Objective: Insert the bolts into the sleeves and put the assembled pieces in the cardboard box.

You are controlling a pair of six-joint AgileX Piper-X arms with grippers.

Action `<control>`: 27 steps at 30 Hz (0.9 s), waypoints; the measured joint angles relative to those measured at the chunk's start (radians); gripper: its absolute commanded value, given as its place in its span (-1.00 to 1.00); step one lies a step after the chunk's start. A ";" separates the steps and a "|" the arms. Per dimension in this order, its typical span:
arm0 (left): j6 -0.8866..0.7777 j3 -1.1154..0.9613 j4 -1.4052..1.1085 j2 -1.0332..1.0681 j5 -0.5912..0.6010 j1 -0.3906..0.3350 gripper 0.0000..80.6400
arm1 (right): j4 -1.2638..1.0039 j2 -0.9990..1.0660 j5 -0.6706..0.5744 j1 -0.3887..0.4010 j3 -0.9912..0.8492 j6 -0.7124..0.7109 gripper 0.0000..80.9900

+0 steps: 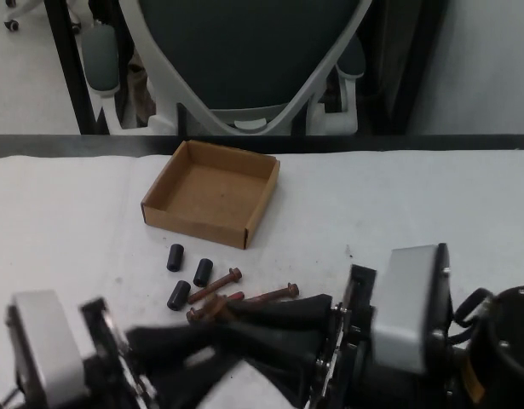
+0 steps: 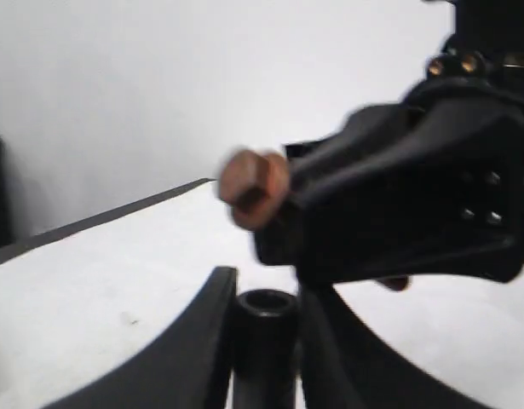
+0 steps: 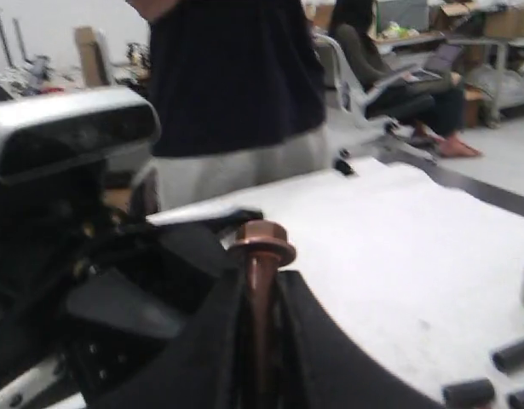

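Observation:
In the left wrist view my left gripper (image 2: 266, 311) is shut on an upright black sleeve (image 2: 264, 336) with its bore showing. Just above that sleeve sits the head of a copper bolt (image 2: 255, 187), clamped between the right gripper's fingers (image 2: 398, 200). In the right wrist view my right gripper (image 3: 260, 307) is shut on that bolt (image 3: 262, 256), head up. Both grippers meet low over the near bench (image 1: 244, 334). Three loose sleeves (image 1: 203, 272) and loose bolts (image 1: 215, 285) lie in front of the empty cardboard box (image 1: 212, 192).
The bench has a white cover (image 1: 432, 204) with free room to the right and left of the box. An office chair (image 1: 244, 60) stands behind the far edge. Spare sleeves (image 3: 468, 392) lie on the cover beyond the right gripper.

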 measured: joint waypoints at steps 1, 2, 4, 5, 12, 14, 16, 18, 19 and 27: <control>0.004 0.000 0.014 0.000 -0.001 0.033 -0.98 | 0.034 0.000 0.034 -0.007 0.000 -0.007 -0.99; 0.017 0.000 0.030 0.000 -0.005 0.071 -0.98 | 0.062 0.000 0.068 -0.009 -0.001 -0.012 -0.99; 0.023 0.000 0.079 0.000 -0.003 0.168 -0.98 | 0.153 0.000 0.133 -0.037 -0.001 -0.022 -0.99; 0.014 0.000 0.090 0.000 0.006 0.196 -0.98 | 0.236 0.000 0.168 -0.059 -0.001 -0.023 -0.99; -0.043 0.000 0.147 0.000 0.114 0.283 -0.98 | 0.491 0.000 0.234 -0.104 -0.006 -0.008 -0.99; -0.047 0.000 0.167 -0.037 0.130 0.287 -0.98 | 0.576 0.000 0.243 -0.106 -0.026 -0.008 -0.99; -0.043 0.000 0.206 -0.068 0.138 0.287 -0.98 | 0.685 0.000 0.258 -0.105 -0.059 -0.008 -0.99; -0.034 0.000 0.234 -0.126 0.138 0.287 -0.98 | 0.786 0.000 0.272 -0.105 -0.092 -0.008 -0.99; -0.034 0.000 0.261 -0.133 0.138 0.287 -0.98 | 0.787 0.000 0.291 -0.105 -0.096 -0.008 -0.99; -0.001 0.000 0.562 -0.431 0.110 0.287 -0.98 | 0.993 0.000 0.386 -0.107 -0.173 -0.008 -0.99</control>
